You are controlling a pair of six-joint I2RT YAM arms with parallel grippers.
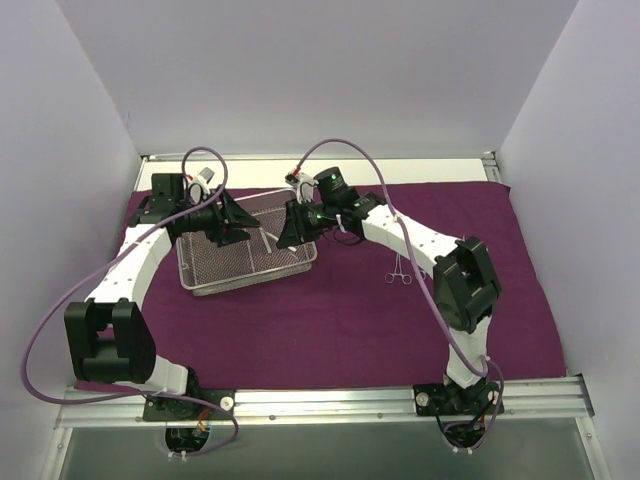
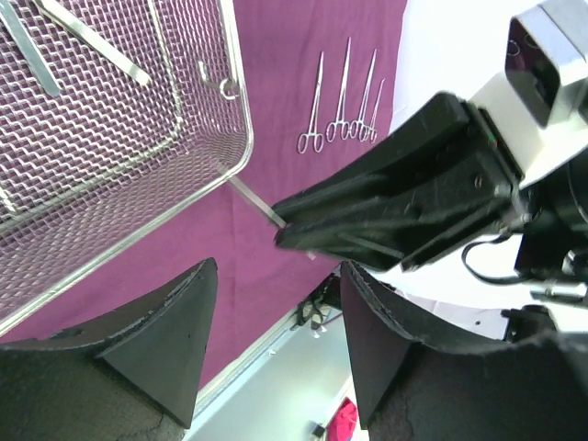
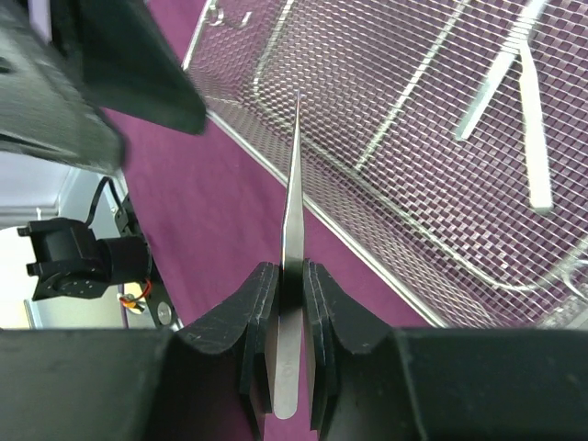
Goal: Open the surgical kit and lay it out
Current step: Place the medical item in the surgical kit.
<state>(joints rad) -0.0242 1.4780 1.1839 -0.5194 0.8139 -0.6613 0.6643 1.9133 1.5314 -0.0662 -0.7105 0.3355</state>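
The dark purple cloth (image 1: 330,320) lies spread flat over the table. The silver wire-mesh tray (image 1: 255,277) sits on its left half. My right gripper (image 1: 295,225) is shut on silver tweezers (image 3: 292,211) and holds them above the tray's right rim (image 3: 349,243), tips pointing at the tray. My left gripper (image 1: 225,225) hovers over the tray, open and empty (image 2: 277,303), facing the right gripper. In the left wrist view the tweezers' tip (image 2: 262,207) sticks out of the right gripper. Several scissor-handled forceps (image 1: 399,270) lie side by side on the cloth right of the tray (image 2: 340,101).
Two flat silver tools (image 3: 531,129) (image 3: 487,83) remain inside the tray; they also show in the left wrist view (image 2: 92,37). White walls close in the left, back and right. A metal rail (image 1: 330,400) runs along the near edge by the arm bases.
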